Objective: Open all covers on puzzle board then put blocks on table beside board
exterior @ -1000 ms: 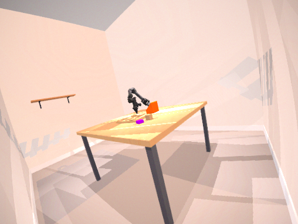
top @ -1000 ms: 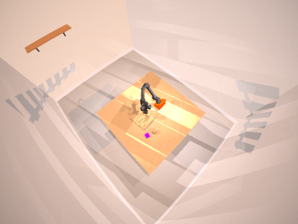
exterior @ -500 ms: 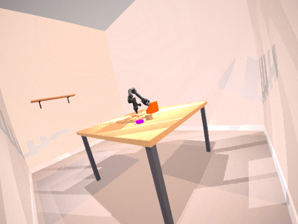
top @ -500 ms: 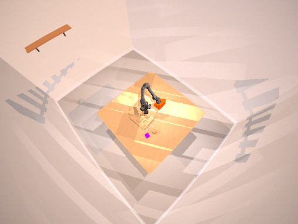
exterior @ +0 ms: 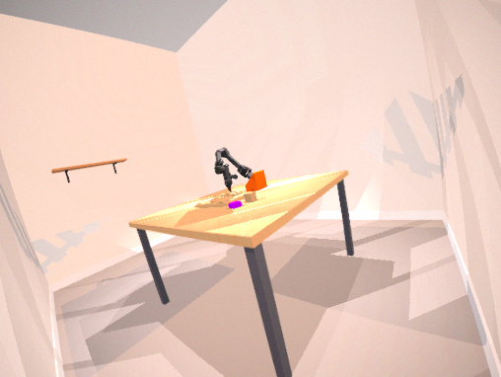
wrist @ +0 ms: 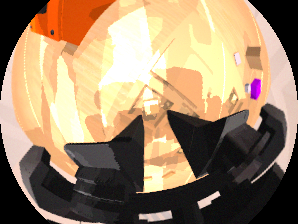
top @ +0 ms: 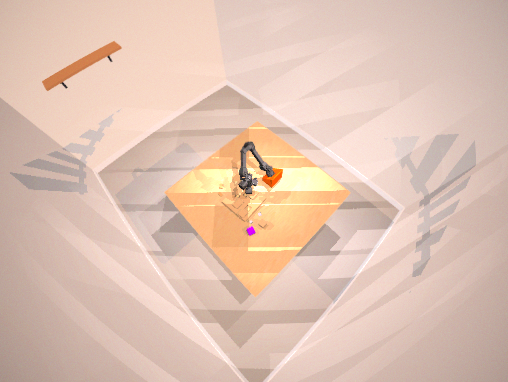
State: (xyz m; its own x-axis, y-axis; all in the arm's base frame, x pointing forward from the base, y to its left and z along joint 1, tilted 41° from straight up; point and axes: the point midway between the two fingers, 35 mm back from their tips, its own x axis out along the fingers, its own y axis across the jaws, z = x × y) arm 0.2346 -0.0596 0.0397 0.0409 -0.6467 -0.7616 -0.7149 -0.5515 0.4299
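Gripper poised low at the puzzle board, fingers parted on nothing

The black gripper (top: 248,189) (exterior: 229,189) (wrist: 155,114) points down at the low, tan puzzle board (top: 246,206) (exterior: 217,199) (wrist: 172,85), its two tapered, faceted fingers partly open with nothing between them. Whether the tips touch the board cannot be told. The board lies on the table (top: 275,260) (exterior: 237,232) (wrist: 100,90), well inside the table's edges; its straight raised strips nearly match the wood, and bright bands of light and shadow make the covers and wells too hard to read.

Just off the board sit a glossy-looking purple block (top: 251,231) (exterior: 235,204) (wrist: 255,89) and a matte tan block (top: 263,225) (exterior: 250,196) (wrist: 254,57), apart from each other, with two tiny pale pieces (top: 259,214) (wrist: 237,58) near them. Between the purple block and the table's nearest corner in the exterior view lies a broad stretch of smooth, pale wood, giving room to move.

On the board's other side, the dark jointed arm (top: 259,157) (exterior: 234,160) arches up from beside an orange, sharp-edged, wedge-like body (top: 273,177) (exterior: 256,181) (wrist: 82,22). That body narrows the space beside the gripper. A flat brown shelf (top: 82,65) (exterior: 89,166) on dark brackets hangs on the wall, well apart from the table.
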